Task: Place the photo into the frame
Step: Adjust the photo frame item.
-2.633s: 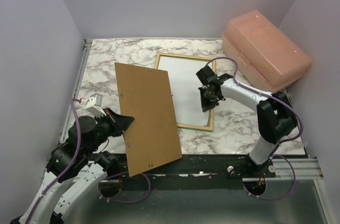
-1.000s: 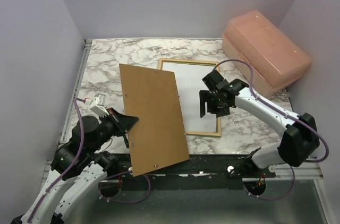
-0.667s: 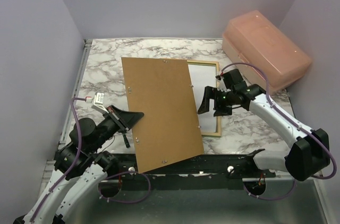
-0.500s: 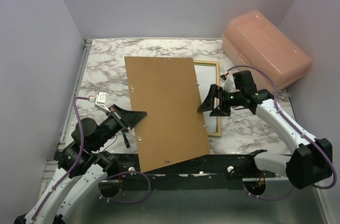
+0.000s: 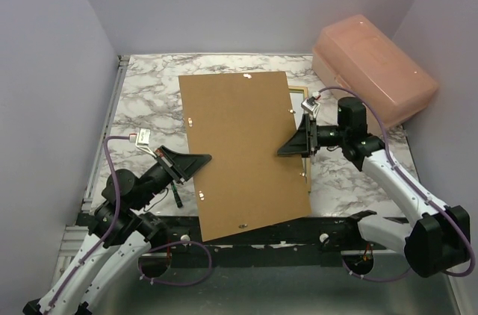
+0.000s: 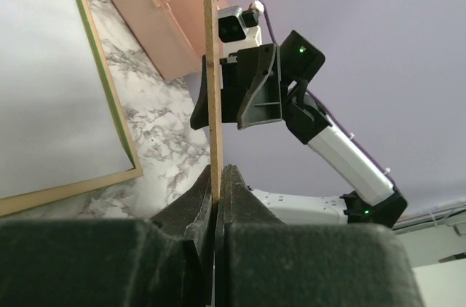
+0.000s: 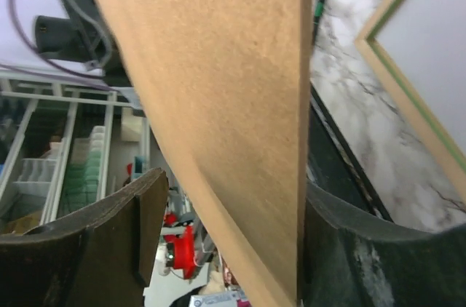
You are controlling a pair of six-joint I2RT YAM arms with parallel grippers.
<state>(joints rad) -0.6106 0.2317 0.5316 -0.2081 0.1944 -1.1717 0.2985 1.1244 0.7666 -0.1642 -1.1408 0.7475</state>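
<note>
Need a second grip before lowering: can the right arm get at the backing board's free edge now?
Likely yes: the jaws of the right gripper stand open astride the backing board, nothing between; the left gripper clamps the opposite edge.

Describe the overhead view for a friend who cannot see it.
A large brown backing board hangs over a marble table, its left edge pinched by the left gripper, its right edge between the right gripper's open jaws. A frame corner shows beyond it, near a pink box.
</note>
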